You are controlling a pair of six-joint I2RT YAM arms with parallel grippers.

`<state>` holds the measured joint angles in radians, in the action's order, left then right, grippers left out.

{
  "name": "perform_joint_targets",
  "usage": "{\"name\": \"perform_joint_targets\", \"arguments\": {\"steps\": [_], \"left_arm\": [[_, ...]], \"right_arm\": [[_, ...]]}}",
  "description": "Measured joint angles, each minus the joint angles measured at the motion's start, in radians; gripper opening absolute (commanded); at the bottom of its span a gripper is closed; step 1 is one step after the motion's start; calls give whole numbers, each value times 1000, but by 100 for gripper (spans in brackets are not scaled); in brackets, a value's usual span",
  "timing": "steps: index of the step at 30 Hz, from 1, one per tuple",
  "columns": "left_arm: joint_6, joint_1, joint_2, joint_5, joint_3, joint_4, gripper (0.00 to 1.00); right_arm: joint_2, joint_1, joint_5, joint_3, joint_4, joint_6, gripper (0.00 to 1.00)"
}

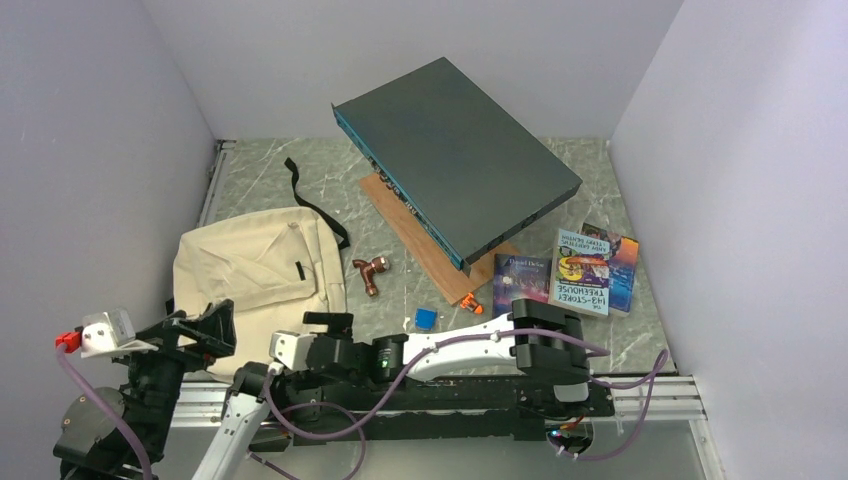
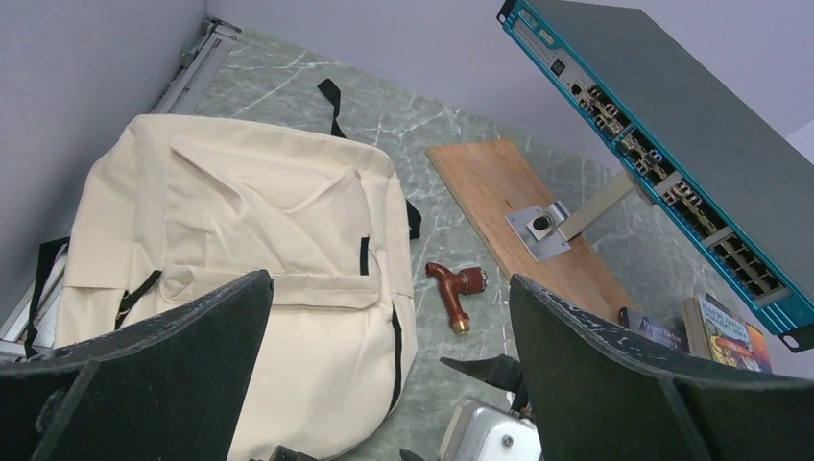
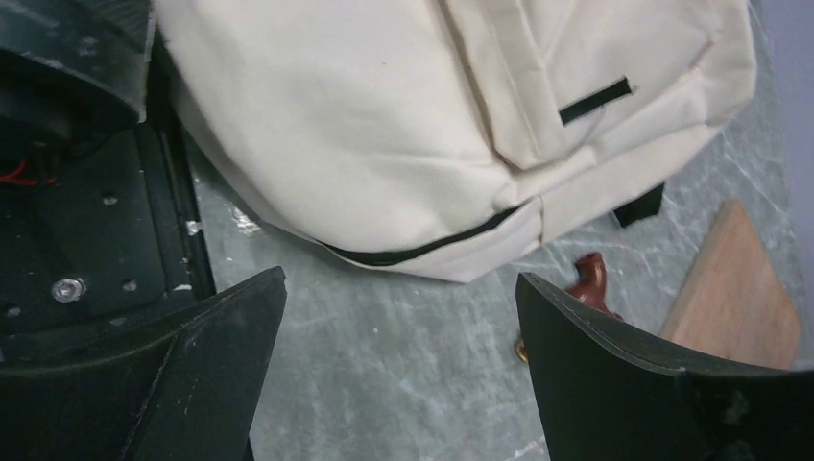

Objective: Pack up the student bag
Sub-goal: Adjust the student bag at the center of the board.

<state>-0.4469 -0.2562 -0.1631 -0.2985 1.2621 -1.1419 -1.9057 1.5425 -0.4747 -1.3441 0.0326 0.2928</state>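
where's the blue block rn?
Top view, centre front: the blue block lies between the student bag and the small orange piece, just beyond the right arm.

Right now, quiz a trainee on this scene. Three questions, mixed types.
1. True or false: the left gripper and right gripper are both open and empty.
2. What lies between the bag and the board? A. tap B. mug C. scissors
3. Which side of the table, by the robot's own sides, holds the books?
Key: 1 true; 2 A; 3 right.
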Motion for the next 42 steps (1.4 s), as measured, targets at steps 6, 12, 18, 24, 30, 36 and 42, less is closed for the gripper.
{"name": "perform_joint_targets", "arguments": {"steps": [6,12,18,24,30,36,42], "left_arm": [[0,0,-3,13,-24,6,100],[-1,0,-4,21,-54,14,100],[0,0,-6,40,-61,20,100],[-2,0,-8,49,-63,22,100],[-10,0,-8,70,-87,22,100],[-15,0,-19,104,-119,29,99],[-19,0,-56,150,-143,42,100]], "right_arm": [[0,-4,113,121,-172,39,93],[-15,-10,197,261,-420,68,92],[-119,-32,243,332,-666,133,90],[-190,-53,254,324,-791,188,79],[-221,-69,224,300,-836,205,35],[-186,-129,247,337,-847,149,3],[-41,-175,266,343,-726,82,0]]}}
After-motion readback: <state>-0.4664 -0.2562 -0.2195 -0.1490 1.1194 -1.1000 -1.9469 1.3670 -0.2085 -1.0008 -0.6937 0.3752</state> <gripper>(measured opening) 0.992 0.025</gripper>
